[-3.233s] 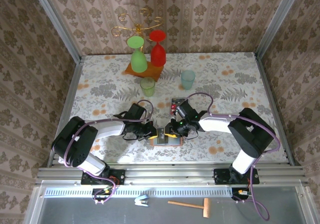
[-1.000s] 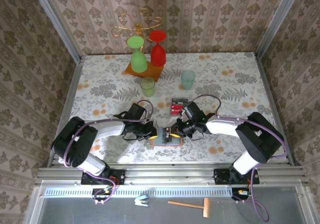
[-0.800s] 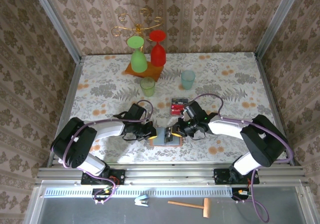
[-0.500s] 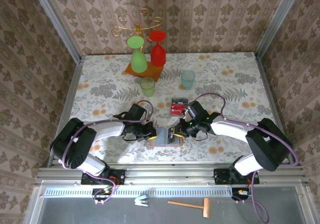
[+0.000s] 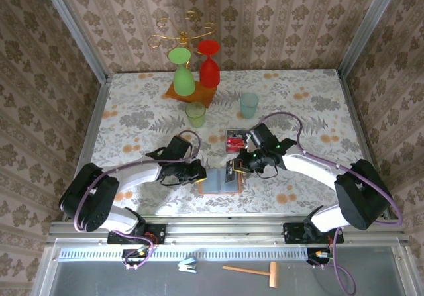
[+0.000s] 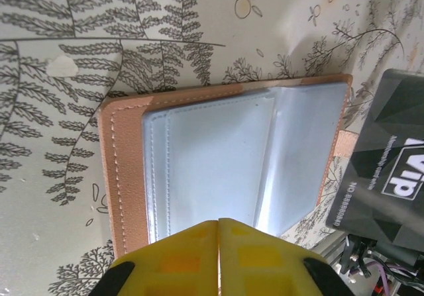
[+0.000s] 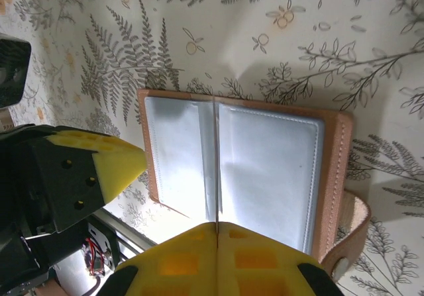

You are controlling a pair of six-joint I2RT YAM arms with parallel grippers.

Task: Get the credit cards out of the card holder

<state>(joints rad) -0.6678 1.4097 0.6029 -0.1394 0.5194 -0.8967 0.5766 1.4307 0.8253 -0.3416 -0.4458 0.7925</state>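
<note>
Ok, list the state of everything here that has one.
card holder: open flat, visible pockets look empty
right hand: shut on dark card
left hand: shut, at holder's edge
dark card: out of the holder, held
red cards: lying out, stacked
green cup: upright
teal cup: upright
green glass: upside down
red glass: upside down

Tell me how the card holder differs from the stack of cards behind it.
The card holder is tan with pale grey-blue sleeves; the stack of cards is mostly red. The holder is larger than the stack. The holder lies opened out; the stack sits farther back. Both lie flat on the table.
</note>
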